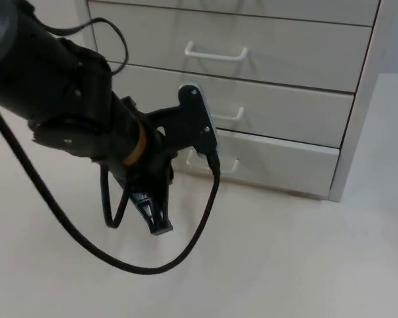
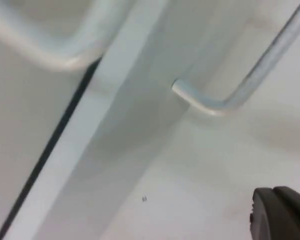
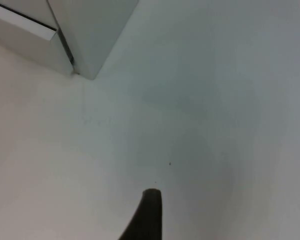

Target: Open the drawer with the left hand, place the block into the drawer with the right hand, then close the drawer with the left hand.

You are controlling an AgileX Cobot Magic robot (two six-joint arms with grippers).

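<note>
A white drawer cabinet (image 1: 285, 73) stands at the back of the table, each drawer with a white wire handle. Its bottom drawer (image 1: 278, 164) sticks out a little from the cabinet front. My left gripper (image 1: 152, 215) hangs low just in front of that drawer's left end, left of its handle (image 1: 229, 165). The left wrist view looks closely at the drawer fronts: one handle (image 2: 225, 100) is near, another handle (image 2: 50, 50) is beyond, and a black tip of the gripper (image 2: 280, 215) shows. My right gripper (image 3: 147, 220) waits over bare table near the cabinet's corner (image 3: 82, 60).
White table top (image 1: 305, 265) spreads in front of the cabinet and to its right. The left arm's bulk (image 1: 66, 99) covers the cabinet's left side. The protruding drawer front (image 3: 20, 30) shows beside the cabinet corner.
</note>
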